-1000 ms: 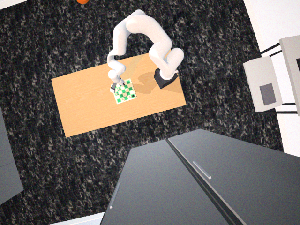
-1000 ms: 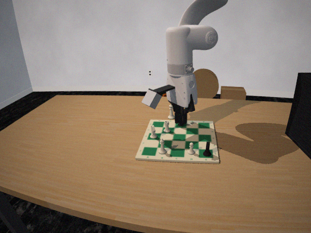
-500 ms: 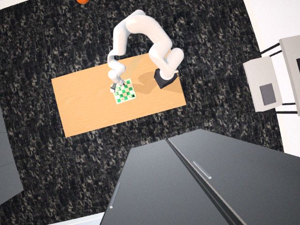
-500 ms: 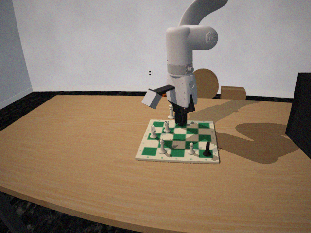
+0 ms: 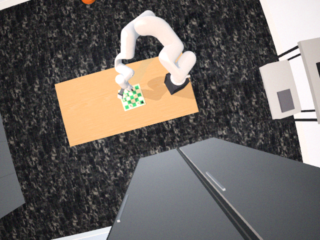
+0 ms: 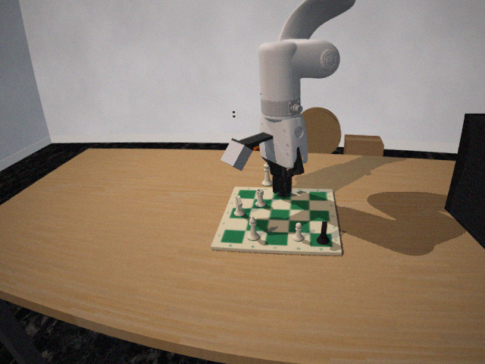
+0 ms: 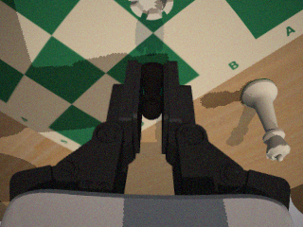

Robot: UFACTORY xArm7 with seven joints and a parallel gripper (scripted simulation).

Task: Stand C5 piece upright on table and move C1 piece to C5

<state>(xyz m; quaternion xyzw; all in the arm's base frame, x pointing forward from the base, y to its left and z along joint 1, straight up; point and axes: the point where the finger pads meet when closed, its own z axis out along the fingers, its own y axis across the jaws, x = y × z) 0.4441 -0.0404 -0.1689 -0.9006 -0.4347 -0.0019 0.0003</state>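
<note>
With one white chess piece (image 6: 267, 174) already upright on the wooden table (image 6: 117, 235) beyond the green-and-cream chessboard (image 6: 235, 246), half done: black gripper (image 7: 151, 97) clamped on a dark chess piece (image 7: 151, 94) at the board's edge, not yet set on C5.
</note>
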